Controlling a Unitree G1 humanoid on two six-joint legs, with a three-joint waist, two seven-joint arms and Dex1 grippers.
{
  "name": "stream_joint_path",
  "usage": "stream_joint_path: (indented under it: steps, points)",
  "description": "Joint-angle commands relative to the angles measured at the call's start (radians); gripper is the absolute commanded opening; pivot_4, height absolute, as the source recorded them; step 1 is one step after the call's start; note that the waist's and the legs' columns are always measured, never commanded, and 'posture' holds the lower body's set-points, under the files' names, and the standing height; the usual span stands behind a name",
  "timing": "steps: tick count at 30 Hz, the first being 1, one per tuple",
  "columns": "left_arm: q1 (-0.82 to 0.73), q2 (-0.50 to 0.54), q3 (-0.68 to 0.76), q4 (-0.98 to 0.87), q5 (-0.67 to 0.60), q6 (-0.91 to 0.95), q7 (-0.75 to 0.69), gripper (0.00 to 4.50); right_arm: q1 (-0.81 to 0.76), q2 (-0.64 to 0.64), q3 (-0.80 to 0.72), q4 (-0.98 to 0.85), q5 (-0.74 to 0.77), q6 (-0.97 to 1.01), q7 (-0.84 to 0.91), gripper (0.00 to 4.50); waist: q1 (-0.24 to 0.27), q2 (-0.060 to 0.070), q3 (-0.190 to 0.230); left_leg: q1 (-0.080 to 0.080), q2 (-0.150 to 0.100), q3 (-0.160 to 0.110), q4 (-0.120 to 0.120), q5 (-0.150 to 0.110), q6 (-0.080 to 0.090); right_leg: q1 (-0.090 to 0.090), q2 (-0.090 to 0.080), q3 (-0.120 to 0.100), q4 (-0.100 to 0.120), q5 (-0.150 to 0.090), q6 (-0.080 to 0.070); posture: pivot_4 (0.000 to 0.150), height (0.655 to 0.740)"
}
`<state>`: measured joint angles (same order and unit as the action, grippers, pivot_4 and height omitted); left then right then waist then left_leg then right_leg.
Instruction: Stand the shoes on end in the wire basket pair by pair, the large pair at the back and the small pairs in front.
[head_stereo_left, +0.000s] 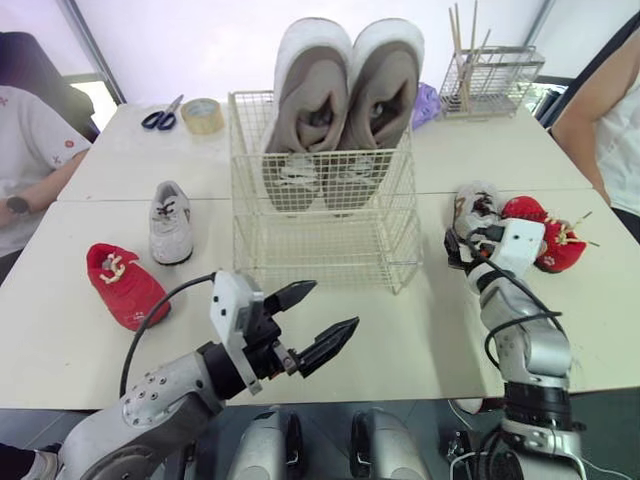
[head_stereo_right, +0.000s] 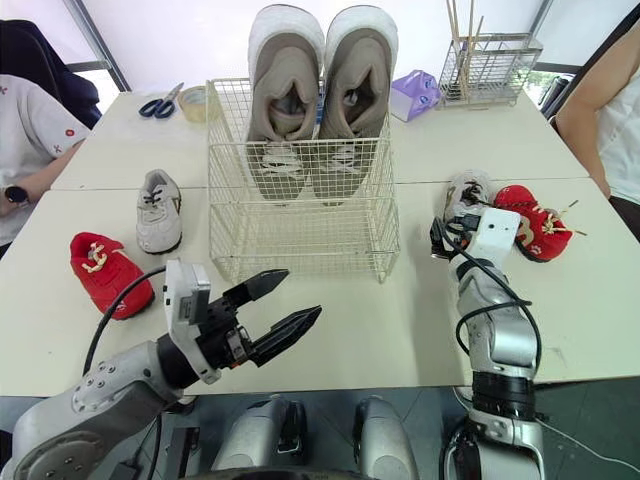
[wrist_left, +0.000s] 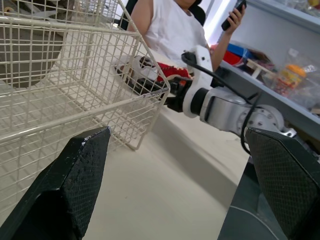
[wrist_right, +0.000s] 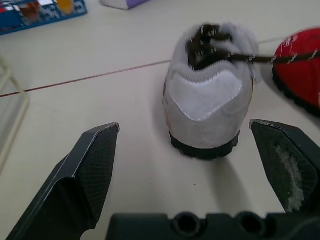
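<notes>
We saw the wire basket (head_stereo_left: 322, 245) in the middle of the head camera frame, on the white table (head_stereo_left: 420, 330). The large pair of shoes (head_stereo_left: 345, 110) stood on end at its back, toes down and heels above the rim, and its front part was empty.

At the left of the frame a small grey shoe (head_stereo_left: 170, 222) and a small red shoe (head_stereo_left: 125, 285) lay flat on the table, near each other. At the right lay another grey shoe (head_stereo_left: 476, 208), with another red shoe (head_stereo_left: 545, 232) just beside it.

The left gripper (head_stereo_left: 331, 306) hung at the lower centre of the frame in front of the basket, its fingers spread wide and holding nothing. The right gripper (wrist_right: 184, 131) was also wide open and empty, pointed at the heel of the right-hand grey shoe.

Scissors (head_stereo_left: 160, 117) and a roll of tape (head_stereo_left: 203, 115) lay at the upper left. A person sat at each side edge.
</notes>
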<state>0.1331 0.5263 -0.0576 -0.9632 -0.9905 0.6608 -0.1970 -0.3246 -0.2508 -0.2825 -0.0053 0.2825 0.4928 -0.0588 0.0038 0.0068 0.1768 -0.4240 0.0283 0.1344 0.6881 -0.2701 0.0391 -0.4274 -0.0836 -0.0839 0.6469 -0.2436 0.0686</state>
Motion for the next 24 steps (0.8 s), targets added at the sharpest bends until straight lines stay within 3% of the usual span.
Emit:
stream_joint_path:
  steps: [1, 13, 16, 19, 22, 24]
  points:
    - [0.011, 0.014, 0.025, -0.045, 0.003, -0.025, -0.004, 4.47, -0.059, 0.018, -0.032, 0.081, -0.010, -0.058, -0.026, 4.50, 0.000, 0.000, 0.000, 0.000, 0.000, 0.000, 0.000, 0.000, 0.000, 0.000, 0.000, 0.000, 0.000, 0.000, 0.000, 0.150, 0.7400]
    - [0.029, 0.036, 0.028, -0.063, -0.001, -0.019, 0.020, 4.47, -0.325, 0.041, -0.104, 0.591, -0.002, -0.323, -0.067, 4.50, -0.022, 0.000, 0.000, 0.001, 0.000, 0.000, -0.002, 0.000, 0.000, 0.000, 0.000, 0.000, -0.001, 0.002, 0.003, 0.150, 0.7400]
    - [0.028, 0.042, 0.037, -0.069, -0.012, -0.022, 0.028, 4.50, -0.348, 0.035, -0.104, 0.669, -0.017, -0.364, -0.080, 3.65, -0.021, 0.000, 0.000, 0.001, 0.000, 0.000, -0.003, 0.000, 0.000, 0.000, 0.000, 0.000, -0.001, 0.002, 0.003, 0.150, 0.7400]
    - [0.036, 0.043, 0.046, -0.072, -0.023, -0.029, 0.031, 4.50, -0.340, 0.040, -0.085, 0.689, -0.029, -0.368, -0.070, 2.27, -0.023, -0.001, -0.001, 0.001, 0.000, 0.000, -0.003, 0.000, 0.000, 0.000, 0.000, 0.000, -0.001, 0.002, 0.003, 0.150, 0.7400]
    - [0.047, 0.048, 0.055, -0.075, -0.035, -0.033, 0.020, 4.50, -0.335, 0.052, -0.083, 0.680, -0.030, -0.363, -0.081, 1.55, -0.023, -0.004, -0.003, 0.003, 0.000, 0.000, -0.003, 0.000, -0.001, 0.002, 0.000, 0.000, -0.001, 0.002, 0.003, 0.150, 0.7400]
    - [0.056, 0.048, 0.063, -0.079, -0.080, -0.040, 0.022, 4.50, -0.333, 0.029, -0.057, 0.643, -0.063, -0.405, -0.066, 1.43, -0.023, -0.004, -0.003, 0.003, 0.000, 0.000, -0.003, 0.000, -0.001, 0.002, 0.000, 0.000, -0.001, 0.001, 0.002, 0.150, 0.7400]
